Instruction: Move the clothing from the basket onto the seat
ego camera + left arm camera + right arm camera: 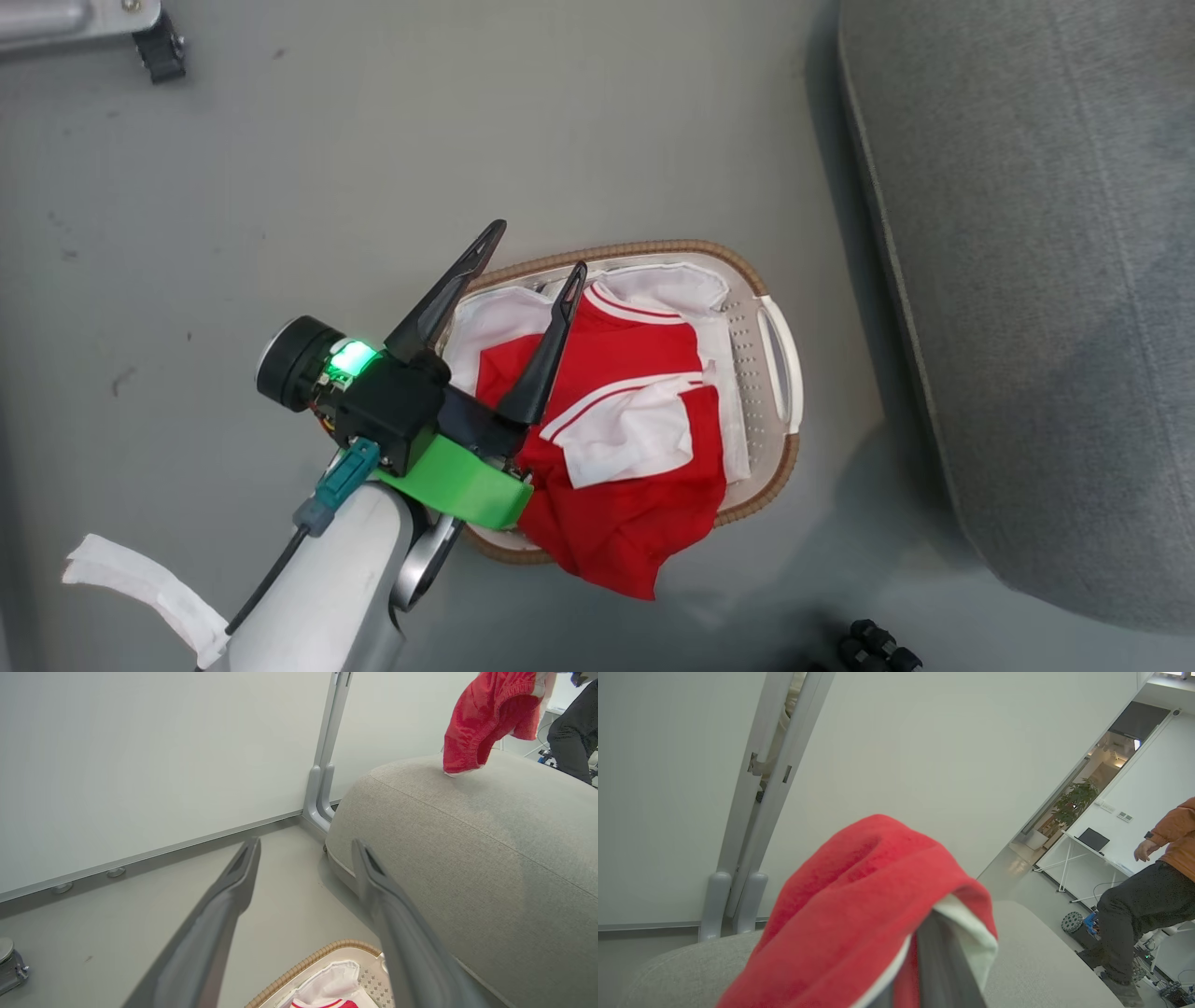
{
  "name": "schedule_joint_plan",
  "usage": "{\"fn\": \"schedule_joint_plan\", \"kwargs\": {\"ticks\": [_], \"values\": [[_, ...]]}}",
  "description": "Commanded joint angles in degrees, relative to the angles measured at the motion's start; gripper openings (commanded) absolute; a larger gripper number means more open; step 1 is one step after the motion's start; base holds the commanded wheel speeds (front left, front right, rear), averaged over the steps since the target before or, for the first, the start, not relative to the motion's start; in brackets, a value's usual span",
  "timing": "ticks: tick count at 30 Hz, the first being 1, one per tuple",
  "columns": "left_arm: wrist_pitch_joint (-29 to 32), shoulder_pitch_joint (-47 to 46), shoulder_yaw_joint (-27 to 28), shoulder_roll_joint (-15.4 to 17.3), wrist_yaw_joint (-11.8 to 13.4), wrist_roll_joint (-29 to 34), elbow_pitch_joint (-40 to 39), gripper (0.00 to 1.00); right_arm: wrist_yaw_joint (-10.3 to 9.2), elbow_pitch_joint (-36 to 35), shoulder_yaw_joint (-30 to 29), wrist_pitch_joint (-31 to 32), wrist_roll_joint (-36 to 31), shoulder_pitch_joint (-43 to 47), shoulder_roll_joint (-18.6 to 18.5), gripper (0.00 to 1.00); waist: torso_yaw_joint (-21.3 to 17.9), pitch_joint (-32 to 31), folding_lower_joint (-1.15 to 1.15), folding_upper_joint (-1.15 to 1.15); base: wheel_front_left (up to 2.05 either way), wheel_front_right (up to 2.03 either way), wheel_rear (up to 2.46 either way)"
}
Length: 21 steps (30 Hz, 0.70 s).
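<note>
The left gripper (540, 245) hangs over the laundry basket (780, 355), fingers spread, nothing between them. Inside lies a red and white jersey (616, 373), one red fold spilling over the rim nearest the robot. The basket stands on the floor (280, 187) beside the grey seat (467, 858). The right gripper (938, 952) is clamped on a red garment (481, 718), whose hem touches the seat's top edge

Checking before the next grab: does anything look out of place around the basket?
Yes. A red garment spills over the rim of the basket on the side toward the bottom of the head view. Its corner hangs outside, over the floor, rather than lying within the rim.
</note>
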Motion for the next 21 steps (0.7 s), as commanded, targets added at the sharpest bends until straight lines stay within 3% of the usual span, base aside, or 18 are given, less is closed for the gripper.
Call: {"fn": "schedule_joint_plan", "kwargs": {"ticks": [1, 13, 21], "values": [[-0.03, -1.18, 0.33, 0.32, -0.15, 0.33, -0.34, 1.00, -0.08, 1.53, 0.32, 0.97, -0.66, 0.20, -0.69, 0.00, 5.23, 6.44, -0.01, 0.65, 0.00, 0.00, 0.00], [-0.03, -0.96, 1.46, 1.20, -0.15, 2.36, -1.29, 1.00, -0.09, 15.63, -1.71, 3.49, 0.96, 3.88, -0.80, 0.00, 5.62, 11.92, -0.01, 0.65, 0.00, 0.00, 0.00], [-0.04, -0.73, 2.08, 1.19, -0.15, 2.58, -0.78, 1.00, -0.08, 19.13, -1.18, 1.08, 0.47, 3.54, -1.00, 0.00, 4.05, 11.17, -0.01, 0.65, 0.00, 0.00, 0.00]]}}
